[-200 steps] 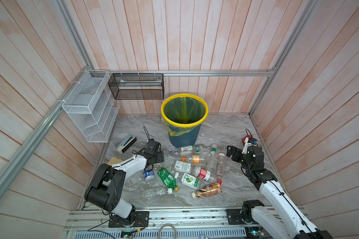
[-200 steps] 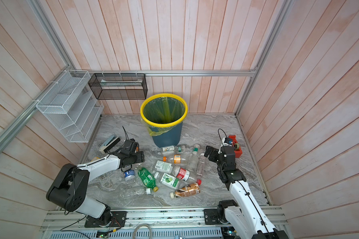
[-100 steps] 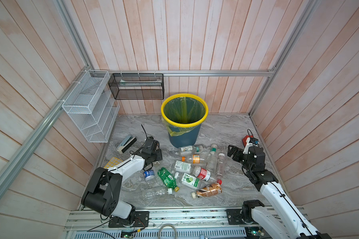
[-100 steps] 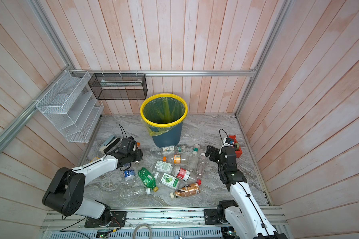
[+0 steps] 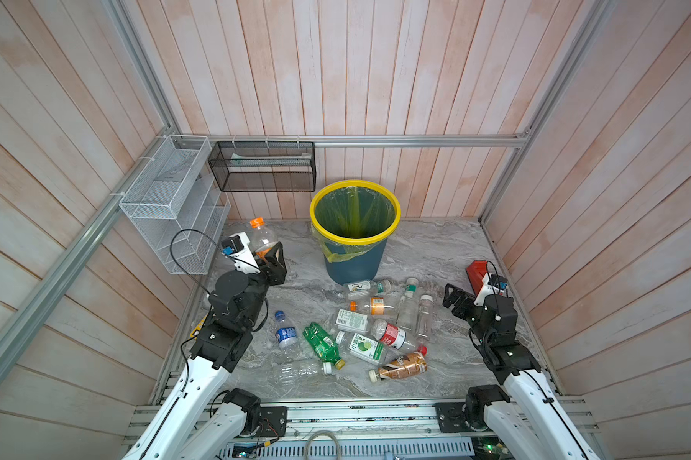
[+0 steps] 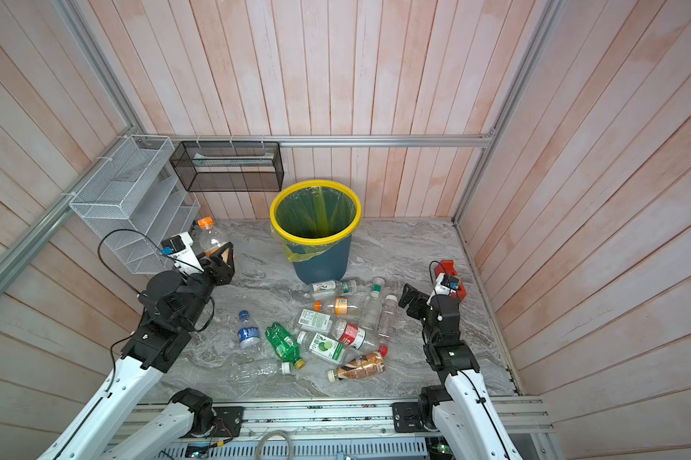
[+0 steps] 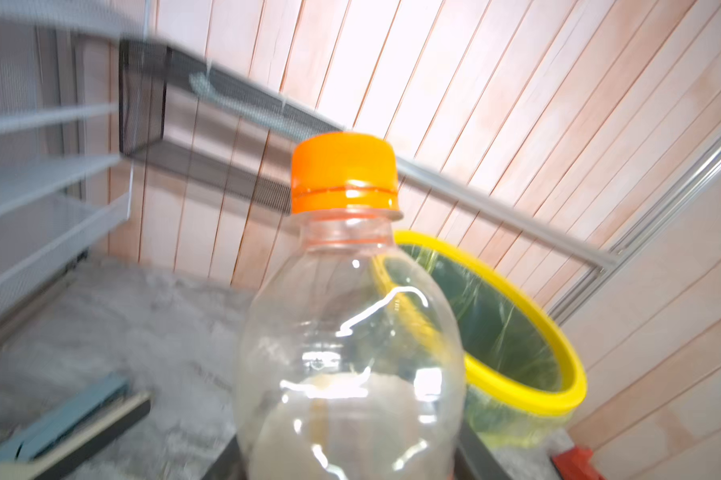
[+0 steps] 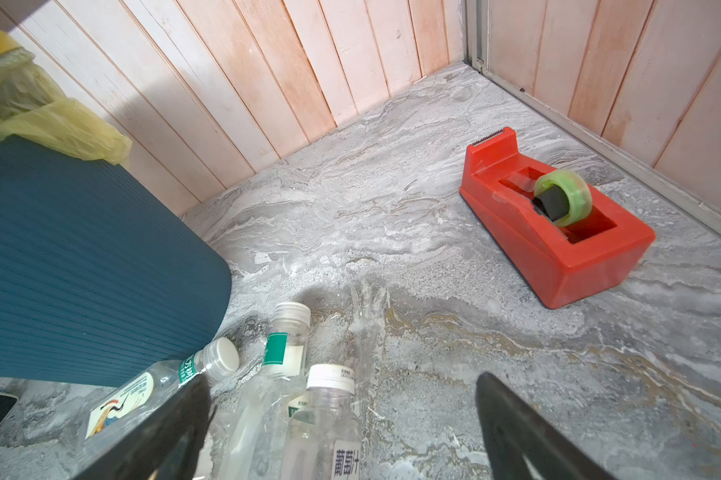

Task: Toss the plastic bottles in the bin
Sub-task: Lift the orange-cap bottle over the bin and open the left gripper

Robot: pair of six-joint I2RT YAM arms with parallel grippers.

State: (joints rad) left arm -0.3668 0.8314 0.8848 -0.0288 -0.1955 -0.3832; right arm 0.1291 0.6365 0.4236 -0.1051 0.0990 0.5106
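Note:
A clear plastic bottle with an orange cap [image 5: 261,238] [image 6: 211,238] [image 7: 350,332] is held upright above the floor, left of the bin, with my left gripper [image 5: 271,257] [image 6: 223,257] shut on its lower body. The bin [image 5: 353,261] [image 6: 320,263] [image 7: 529,307] is dark teal with a yellow rim and a yellow-green liner. Several more plastic bottles lie in front of it, among them a green one [image 5: 322,344] and a brown one [image 5: 401,366]. My right gripper [image 5: 453,298] [image 6: 409,298] [image 8: 341,376] stands open, low over the floor beside two clear bottles [image 8: 325,424].
A red tape dispenser [image 5: 477,273] [image 8: 554,216] sits by the right wall behind the right gripper. On the left wall hangs a white wire rack [image 5: 172,207], close to the raised left arm. A black mesh basket [image 5: 262,167] hangs on the back wall. A flat blue-grey object [image 7: 59,424] lies on the floor below the left gripper.
My left gripper closed on the orange-capped bottle and lifted it up and back, toward the white rack. The right gripper stayed almost where it was, still open.

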